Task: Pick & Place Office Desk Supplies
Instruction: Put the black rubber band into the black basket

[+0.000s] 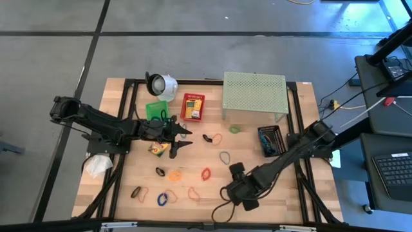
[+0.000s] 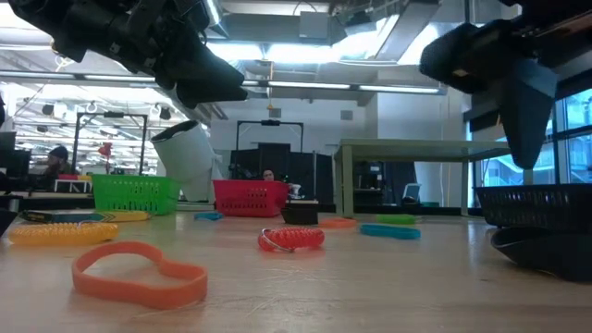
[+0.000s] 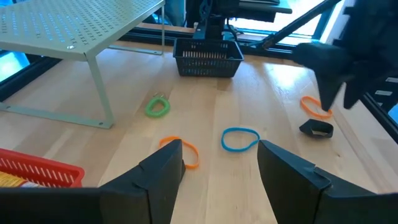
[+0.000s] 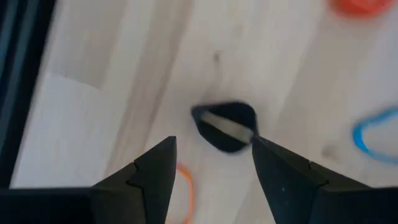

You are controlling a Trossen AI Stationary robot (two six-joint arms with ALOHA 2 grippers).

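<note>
Out in front of the shelf, toward the near edge of the bench: hovering with the right jaws over a black rubber band, spread wide to either side of it and holding nothing. Lined up well, looking straight down on the loop, but not down at the wood yet. Looks like the approach step of a pick.

Next up, by the look of it: dropping low enough to straddle that broad loop standing up, then closing on one side of it. A fair amount to bite on.

After that, perhaps over to the black basket just in front of the shelf's right end, though hard to say which bin.

Off to the shelf's left and a little forward: waiting with the left jaws near a crayon box, likewise wide open and empty.
</note>
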